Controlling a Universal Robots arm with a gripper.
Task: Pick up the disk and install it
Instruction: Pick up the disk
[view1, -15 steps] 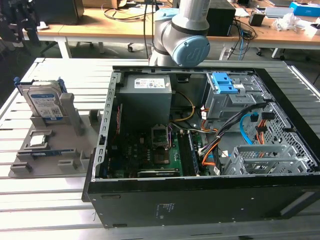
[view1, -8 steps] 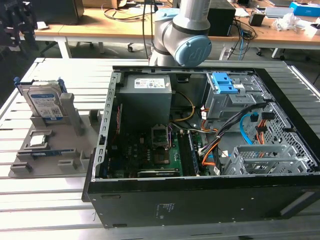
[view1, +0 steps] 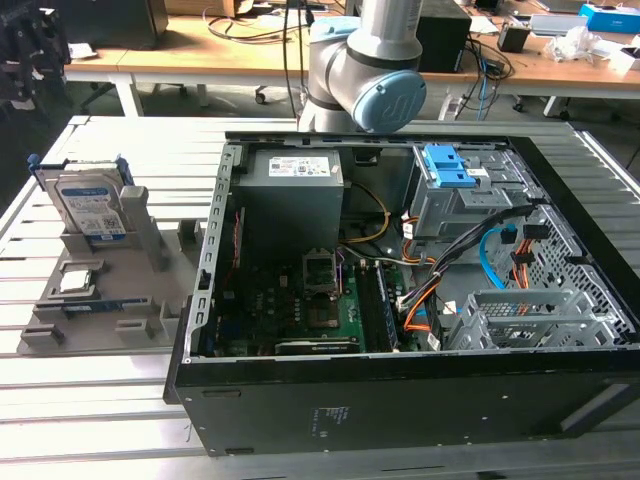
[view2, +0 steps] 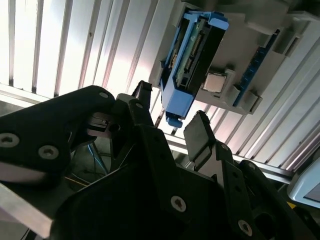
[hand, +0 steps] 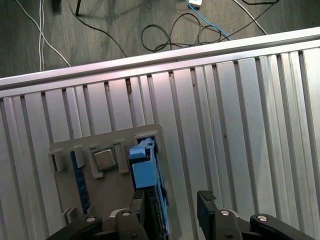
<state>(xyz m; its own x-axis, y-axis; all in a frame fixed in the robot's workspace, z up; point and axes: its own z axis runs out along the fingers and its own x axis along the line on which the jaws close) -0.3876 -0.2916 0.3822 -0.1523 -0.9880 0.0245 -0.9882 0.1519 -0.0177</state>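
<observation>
Disk (view1: 84, 189) with white-and-blue barcode label (view1: 98, 221)

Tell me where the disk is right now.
The silver hard drive with blue rails stands upright in the grey holder at the exterior view's left, outside the open black computer case, near a small square chip.

The table (view1: 100, 400) is ribbed bare aluminium with a dull sheen. The holder (view1: 110, 300) looks like matt grey plastic. The disk (view1: 88, 205) has a smooth silver metal face, a paper label and bright blue plastic rails. The chip (view1: 78, 281) has a shiny metal lid. The case (view1: 400, 410) is matt black sheet metal. The gripper (hand: 172, 197) is matt black with bright screw heads.
</observation>
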